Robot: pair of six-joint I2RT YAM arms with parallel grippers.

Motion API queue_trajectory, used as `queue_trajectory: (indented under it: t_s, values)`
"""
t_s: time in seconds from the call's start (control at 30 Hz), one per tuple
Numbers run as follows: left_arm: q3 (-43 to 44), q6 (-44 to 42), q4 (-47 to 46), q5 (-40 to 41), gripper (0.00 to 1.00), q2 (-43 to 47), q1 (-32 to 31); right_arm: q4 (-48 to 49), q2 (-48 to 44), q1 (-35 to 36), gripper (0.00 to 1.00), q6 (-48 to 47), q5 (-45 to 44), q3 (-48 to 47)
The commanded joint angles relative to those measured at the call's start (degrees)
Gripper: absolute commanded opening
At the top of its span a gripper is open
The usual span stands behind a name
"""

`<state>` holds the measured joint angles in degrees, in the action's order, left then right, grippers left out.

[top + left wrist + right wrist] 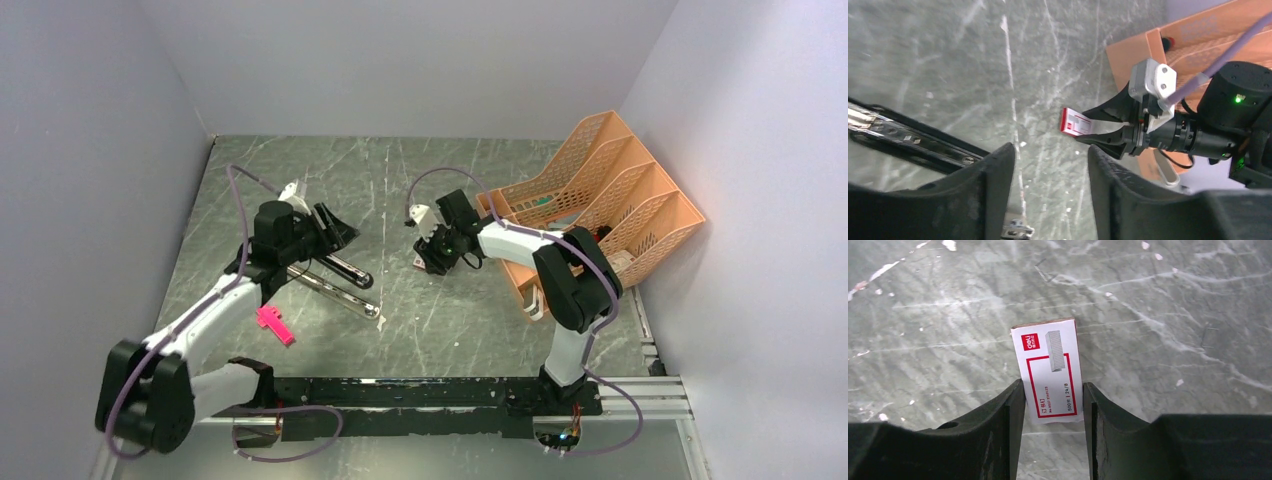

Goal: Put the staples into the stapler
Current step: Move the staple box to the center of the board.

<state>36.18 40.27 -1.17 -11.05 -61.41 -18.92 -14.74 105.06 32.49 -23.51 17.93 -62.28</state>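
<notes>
The black stapler (pixel 338 272) lies opened on the table, its chrome rail (pixel 335 294) stretched toward the near right; part of that rail (pixel 895 134) shows in the left wrist view. My left gripper (pixel 335 228) hovers just behind it, open, with only bare table between its fingers (pixel 993 192). The staples are inside a small red-and-white box (pixel 1050 367), so the strips themselves are hidden. My right gripper (pixel 1054 395) is shut on this box, one finger on each long side. The left wrist view shows the box (pixel 1075 121) sticking out of the right gripper (pixel 1105 126).
A pink cross-shaped plastic piece (pixel 273 325) lies near the left arm. An orange slotted file organiser (pixel 600 195) stands at the right wall, close behind the right arm. Grey walls close in the table at the left, back and right.
</notes>
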Motion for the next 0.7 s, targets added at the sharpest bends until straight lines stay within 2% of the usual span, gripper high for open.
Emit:
queue_trajectory:
  t_s: [0.0,0.1,0.37,0.5,0.67]
  values:
    - [-1.68,7.85,-15.82,-18.15,0.55,-8.24,2.3,2.26,-2.65,0.84,0.3,-2.16,2.99,1.6]
    - [0.02,8.79,-19.21,-22.15,0.46,-14.1,2.27,1.84,-2.34,1.72,0.3,-2.73,2.07,1.39]
    - [2.74,10.5,-24.83,-25.17,0.28,-23.96,2.22,4.67,-3.58,2.75,0.3,-2.34,1.23,3.35]
    - [4.17,10.86,-28.49,-28.1,0.23,-28.89,1.37,4.9,-3.89,2.71,0.3,-2.62,1.18,3.48]
    - [7.33,8.03,-25.86,-26.82,0.23,-33.56,-0.92,4.5,-3.49,2.67,0.3,-3.36,0.85,3.1]
